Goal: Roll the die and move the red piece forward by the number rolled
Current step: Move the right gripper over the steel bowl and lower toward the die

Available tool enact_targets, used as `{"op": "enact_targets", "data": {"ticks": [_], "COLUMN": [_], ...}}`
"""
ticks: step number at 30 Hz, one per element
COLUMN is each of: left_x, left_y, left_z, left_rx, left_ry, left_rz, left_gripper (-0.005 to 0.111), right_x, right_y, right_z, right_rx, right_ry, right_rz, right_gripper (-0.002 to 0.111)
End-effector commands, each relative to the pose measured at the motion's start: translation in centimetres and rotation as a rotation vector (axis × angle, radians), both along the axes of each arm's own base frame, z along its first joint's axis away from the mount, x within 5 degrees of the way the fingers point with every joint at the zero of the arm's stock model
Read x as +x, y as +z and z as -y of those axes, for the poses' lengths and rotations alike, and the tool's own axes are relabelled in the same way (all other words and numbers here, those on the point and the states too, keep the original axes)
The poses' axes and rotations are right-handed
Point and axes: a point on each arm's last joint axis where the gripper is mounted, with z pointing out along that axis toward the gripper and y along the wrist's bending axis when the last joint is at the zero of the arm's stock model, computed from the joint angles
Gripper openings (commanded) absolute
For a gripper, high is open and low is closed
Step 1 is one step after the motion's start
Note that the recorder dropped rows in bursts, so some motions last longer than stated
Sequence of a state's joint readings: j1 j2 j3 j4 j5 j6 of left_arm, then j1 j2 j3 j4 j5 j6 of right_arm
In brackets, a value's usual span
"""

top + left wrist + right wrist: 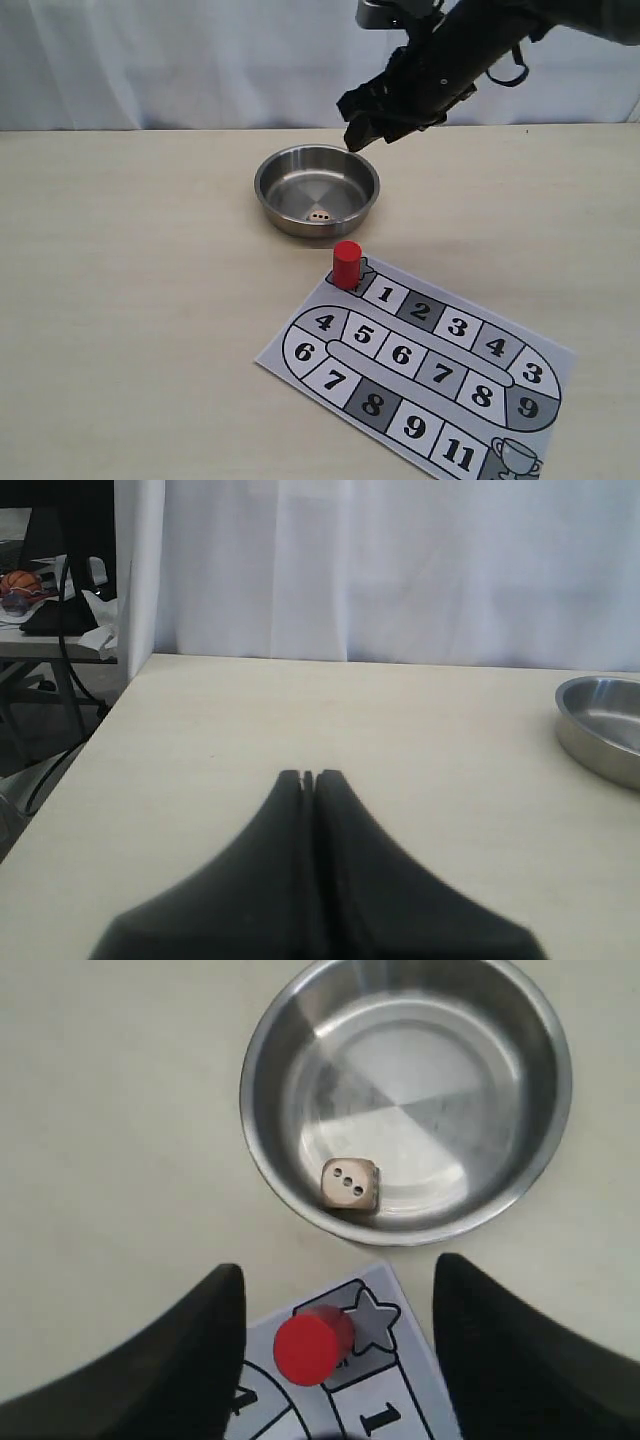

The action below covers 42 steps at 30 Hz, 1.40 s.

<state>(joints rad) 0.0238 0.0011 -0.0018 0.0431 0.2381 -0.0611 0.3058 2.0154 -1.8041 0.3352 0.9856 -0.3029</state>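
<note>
The die [318,215] [350,1184] lies inside a steel bowl [268,190] [262,1100], near the wall closest to the board, with three pips up. The red piece [346,264] [312,1346] stands upright on the star square at the corner of the numbered board [440,375] [400,1400]. My right gripper [352,128] [338,1265] hangs high above the bowl's far rim, open, with nothing between its fingers. My left gripper [308,775] is shut and empty, high over bare table; it is outside the exterior view.
The board's track runs from 1 to 11 and ends at a teacup square [515,460] at the front right. The bowl's edge [600,725] shows to one side in the left wrist view. A white curtain [180,60] backs the table.
</note>
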Motion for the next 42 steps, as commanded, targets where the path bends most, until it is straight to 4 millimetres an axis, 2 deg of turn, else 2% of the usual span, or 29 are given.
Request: {"op": "enact_targets", "data": {"ticks": [1, 6, 13, 18, 22, 28, 36, 42], "left_x": [0.0, 0.0, 0.0, 0.0, 0.0, 0.0, 0.0, 0.0], "left_y": [0.0, 0.0, 0.0, 0.0, 0.0, 0.0, 0.0, 0.0], "left_z": [0.0, 0.0, 0.0, 0.0, 0.0, 0.0, 0.0, 0.0], "left_rx": [-0.002, -0.002, -0.002, -0.003, -0.005, -0.005, -0.005, -0.005], "left_ry": [0.0, 0.0, 0.0, 0.0, 0.0, 0.0, 0.0, 0.0], "left_rz": [0.01, 0.01, 0.01, 0.006, 0.003, 0.003, 0.003, 0.003], "left_gripper": [0.0, 0.0, 0.0, 0.0, 0.0, 0.0, 0.0, 0.0], "right_x": [0.8, 1.4, 3.2, 3.7, 4.0, 4.4, 4.6, 4.6], "right_y": [-1.0, -3.8, -7.3, -9.0, -9.6, -9.9, -9.8, -10.7], "right_z": [-3.6, -7.4, -7.3, -7.5, -7.4, -6.6, -6.7, -6.8], "right_rx": [-0.032, -0.023, -0.04, -0.019, 0.011, -0.045, -0.007, -0.021], "right_ry": [0.008, 0.039, -0.098, -0.165, -0.243, -0.343, -0.388, -0.384], "right_rz": [-0.012, 0.044, 0.05, 0.034, 0.016, 0.028, 0.036, 0.02], "right_gripper": [0.054, 0.06, 0.061, 0.061, 0.061, 0.06, 0.046, 0.056]}}
